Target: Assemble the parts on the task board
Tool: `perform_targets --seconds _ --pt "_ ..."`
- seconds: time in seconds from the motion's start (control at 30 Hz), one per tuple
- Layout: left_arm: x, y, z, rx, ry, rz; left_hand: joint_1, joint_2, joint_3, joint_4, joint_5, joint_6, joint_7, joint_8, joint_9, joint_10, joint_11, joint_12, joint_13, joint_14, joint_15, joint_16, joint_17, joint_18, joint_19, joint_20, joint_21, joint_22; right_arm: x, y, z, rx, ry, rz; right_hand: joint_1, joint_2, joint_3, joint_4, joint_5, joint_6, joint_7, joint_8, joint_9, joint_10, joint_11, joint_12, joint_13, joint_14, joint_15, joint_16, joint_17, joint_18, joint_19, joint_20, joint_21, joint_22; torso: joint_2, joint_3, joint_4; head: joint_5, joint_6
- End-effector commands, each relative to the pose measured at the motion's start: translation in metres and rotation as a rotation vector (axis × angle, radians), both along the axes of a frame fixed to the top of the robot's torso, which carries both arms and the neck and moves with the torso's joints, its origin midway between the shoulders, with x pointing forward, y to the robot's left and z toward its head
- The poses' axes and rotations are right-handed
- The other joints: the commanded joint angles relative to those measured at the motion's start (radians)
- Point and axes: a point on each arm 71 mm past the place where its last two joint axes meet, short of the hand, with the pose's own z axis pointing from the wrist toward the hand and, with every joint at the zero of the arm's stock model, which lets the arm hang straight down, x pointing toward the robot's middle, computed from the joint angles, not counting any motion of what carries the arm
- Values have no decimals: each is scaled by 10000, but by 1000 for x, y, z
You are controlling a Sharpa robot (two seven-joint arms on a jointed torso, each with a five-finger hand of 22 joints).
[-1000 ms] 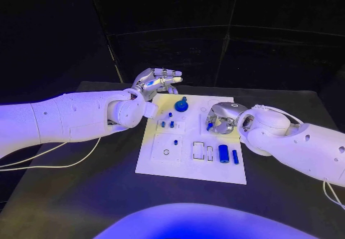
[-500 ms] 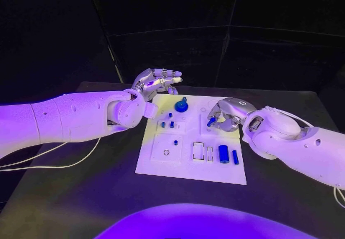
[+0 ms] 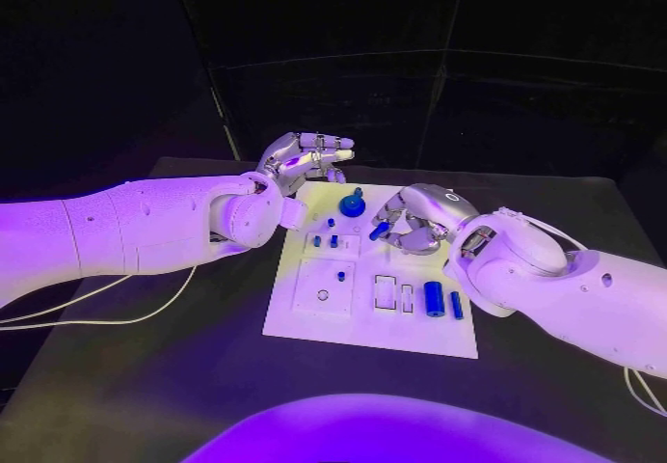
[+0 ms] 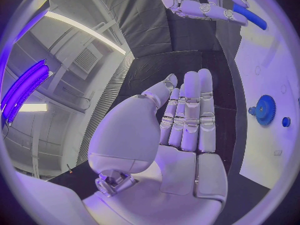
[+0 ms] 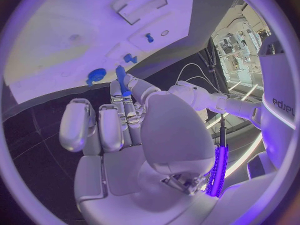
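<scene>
The white task board [image 3: 364,323] lies in the middle of the table. My right hand [image 3: 421,220] hovers over the board's far half and pinches a blue peg [image 3: 380,230] in its fingertips; the peg [image 5: 120,74] also shows in the right wrist view and again [image 4: 250,16] in the left wrist view. A blue gear [image 3: 352,204] stands on the board just left of the peg. My left hand [image 3: 307,154] floats past the board's far left corner, fingers straight [image 4: 190,115], holding nothing.
Small blue pegs [image 3: 326,240] stand in the board's left half, with one more [image 3: 342,276] nearer me. A blue cylinder [image 3: 433,297] and a thin blue bar [image 3: 456,305] lie at the near right, beside two rectangular slots [image 3: 384,291].
My right hand has moved left across the board with the blue peg, closer to the gear. My left hand has stayed where it was.
</scene>
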Motion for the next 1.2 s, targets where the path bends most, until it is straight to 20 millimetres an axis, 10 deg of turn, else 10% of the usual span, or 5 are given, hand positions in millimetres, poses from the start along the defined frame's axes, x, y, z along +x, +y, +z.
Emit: perform_targets --seconds 0.03,0.6,1.2 --pt "1 -1 2 -88 -129 -34 66 66 -76 -7 14 -39 66 50 -13 -94 22 20 -9 -34 16 -81 -23 124 -38 25 -59 -23 -7 16 0 356 263 528 5 68 52 -5 56 64 -2 2 -2 67 -17 -49 10 427 -92 41 -16 -35 30 -47 5 -9 11 3 30 53 -37" --pt "2 -3 3 -67 -230 28 77 74 -77 -10 14 -36 64 54 -12 -91 20 26 -7 -31 15 -83 -25 125 -35 25 -61 -25 -38 70 -46 -572 1490 2241 4 83 79 -15 86 28 22 -38 -15 40 5 -105 8 417 -83 23 -48 -26 2 -50 -26 -62 -1 18 -12 501 -253" --pt "4 -6 3 -72 -208 -28 85 78 -87 -11 14 -34 64 57 -11 -88 19 36 -5 -26 14 -86 -28 126 -31 25 -64 -29 -47 82 -67 -1111 1567 2619 0 88 85 -16 88 16 27 -50 -19 28 10 -125 7 414 -77 18 -58 -25 -4 -49 -32 -71 -1 13 -19 537 -312"
